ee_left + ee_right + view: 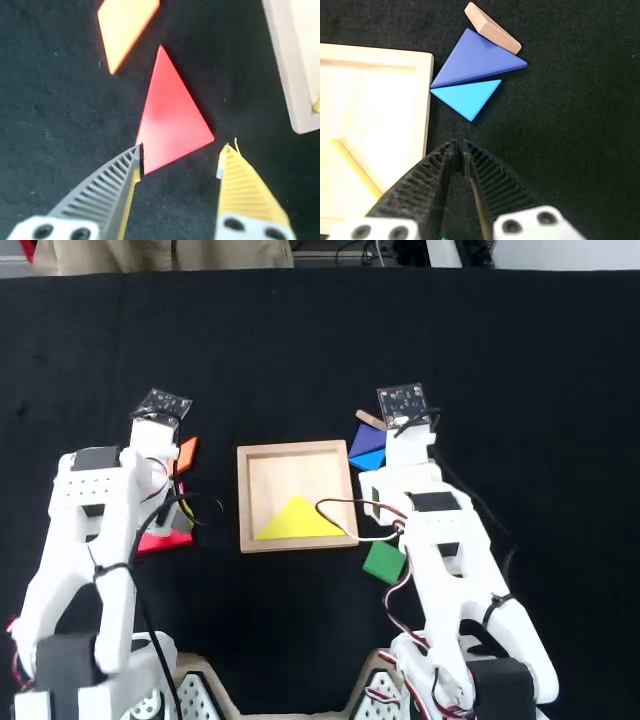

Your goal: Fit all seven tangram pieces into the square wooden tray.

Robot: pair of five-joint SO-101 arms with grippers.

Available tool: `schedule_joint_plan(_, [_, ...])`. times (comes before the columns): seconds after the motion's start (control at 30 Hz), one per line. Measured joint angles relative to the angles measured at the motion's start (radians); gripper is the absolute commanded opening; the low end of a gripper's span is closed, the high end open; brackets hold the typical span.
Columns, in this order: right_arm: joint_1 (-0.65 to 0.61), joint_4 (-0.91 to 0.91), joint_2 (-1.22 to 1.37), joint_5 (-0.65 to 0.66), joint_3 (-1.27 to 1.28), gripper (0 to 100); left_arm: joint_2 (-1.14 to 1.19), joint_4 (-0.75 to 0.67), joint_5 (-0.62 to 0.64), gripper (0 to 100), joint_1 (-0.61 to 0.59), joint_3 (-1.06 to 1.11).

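Setting: matte black cloth-covered table (300, 350), with a narrow strip of room behind it.
The cloth lies flat and covers the work surface to its far edge. Pale lint specks show on it in both wrist views. Beyond the far edge are dark cables (365, 250) and, toward the right corner, a white surface (570, 252). Lighting is even and diffuse; shadows on the cloth are faint.

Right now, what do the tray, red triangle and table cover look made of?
Tray: pale bare wood, with faint grain lines. Red triangle: smooth, evenly coloured surface with a slight sheen; painted wood or plastic, can't tell. Table cover: black matte cloth, probably felt, with lint specks.
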Motion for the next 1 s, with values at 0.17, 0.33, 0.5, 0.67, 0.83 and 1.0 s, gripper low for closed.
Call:
schedule_joint_plan(0.17, [0.0, 0.0, 0.0, 0.0, 0.0, 1.1, 0.12, 0.009, 0.0, 25, 0.0, -0.021])
schedule_joint_plan(0.33, [0.0, 0.0, 0.0, 0.0, 0.0, 1.1, 0.245, 0.006, -0.037, 25, 0.0, -0.089])
schedule_joint_plan(0.5, [0.002, 0.0, 0.0, 0.0, 0.0, 1.1, 0.31, 0.009, -0.055, 33, 0.0, -0.138])
schedule_joint_plan(0.67, [0.002, 0.0, 0.0, 0.0, 0.0, 1.1, 0.328, 0.002, -0.06, 39, 0.0, -0.16])
schedule_joint_plan(0.83, [0.002, 0.0, 0.0, 0.0, 0.0, 1.1, 0.328, 0.002, -0.11, 37, 0.0, -0.16])
schedule_joint_plan(1.0, [0.002, 0.0, 0.0, 0.0, 0.0, 1.1, 0.328, -0.005, -0.13, 37, 0.0, -0.161])
